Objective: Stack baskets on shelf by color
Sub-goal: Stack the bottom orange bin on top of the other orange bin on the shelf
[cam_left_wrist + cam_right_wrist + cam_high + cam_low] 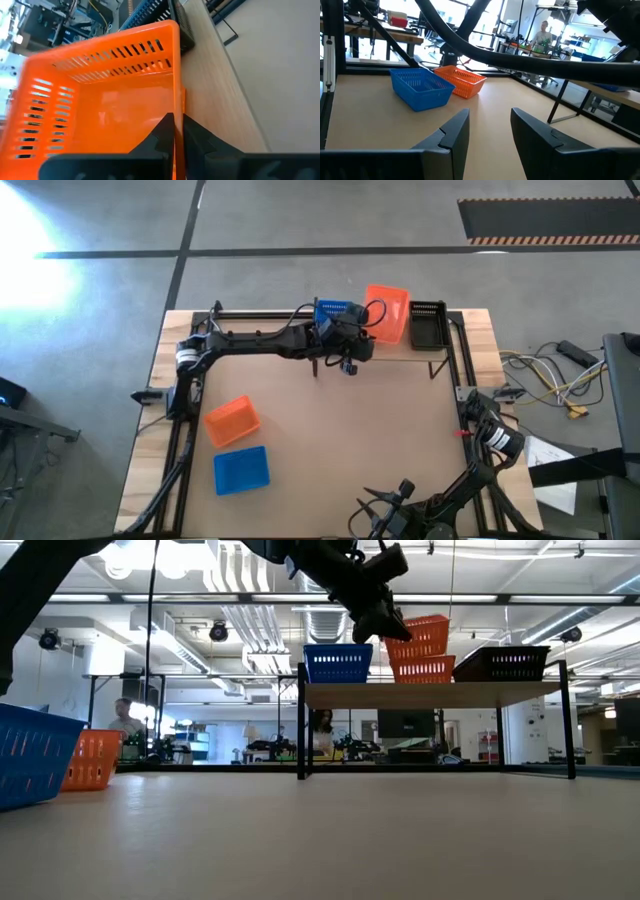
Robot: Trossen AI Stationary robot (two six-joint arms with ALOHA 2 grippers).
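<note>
While left claw [174, 131] pinches orange basket [100, 105], lower basket seemingly hidden.

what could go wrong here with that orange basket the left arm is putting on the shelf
The left gripper pinches only one wall of the tilted orange basket, so it may swing or slip. It sits askew over the lower orange basket; released now, it might not nest, or might slide off the shelf. It could also nudge the black basket beside it.

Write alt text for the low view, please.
The left gripper holds a tilted orange mesh plastic basket above another orange basket on the light-wood shelf, between a blue basket and a black basket.
</note>
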